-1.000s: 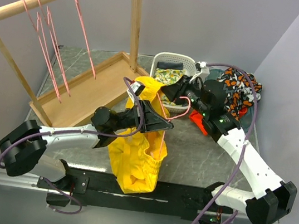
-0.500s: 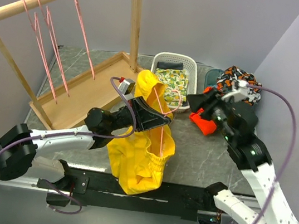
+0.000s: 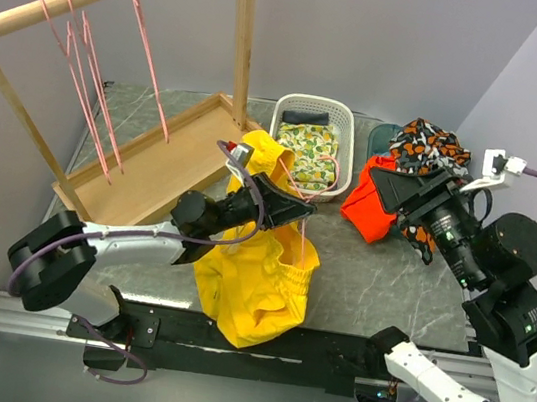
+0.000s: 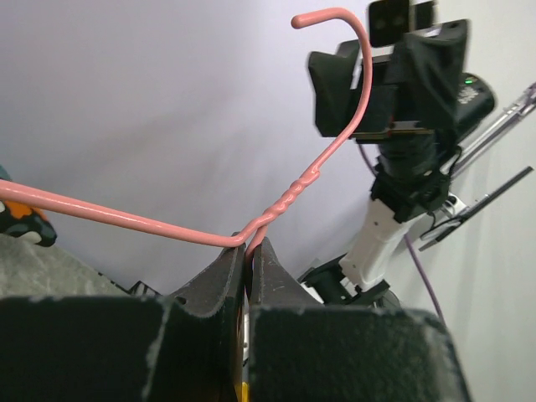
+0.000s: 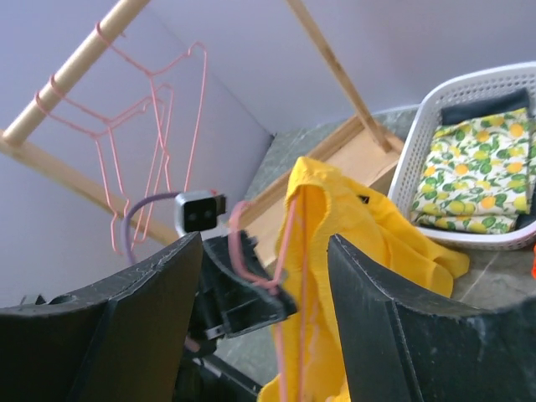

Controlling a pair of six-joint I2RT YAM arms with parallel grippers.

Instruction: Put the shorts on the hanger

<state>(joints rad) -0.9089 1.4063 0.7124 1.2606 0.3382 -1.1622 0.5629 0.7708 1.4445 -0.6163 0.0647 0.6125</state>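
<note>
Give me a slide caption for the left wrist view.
Left gripper pinches the pink hanger just below its twisted neck, right arm behind.

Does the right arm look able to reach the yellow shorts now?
Probably yes: the right gripper is open, facing the shorts, with the hanger's hook and the left gripper's tips partly between; the left gripper holds their hanger up.

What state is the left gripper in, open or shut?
Shut on the hanger: the left gripper pinches the wire below its twisted neck, jaws nearly touching.
</note>
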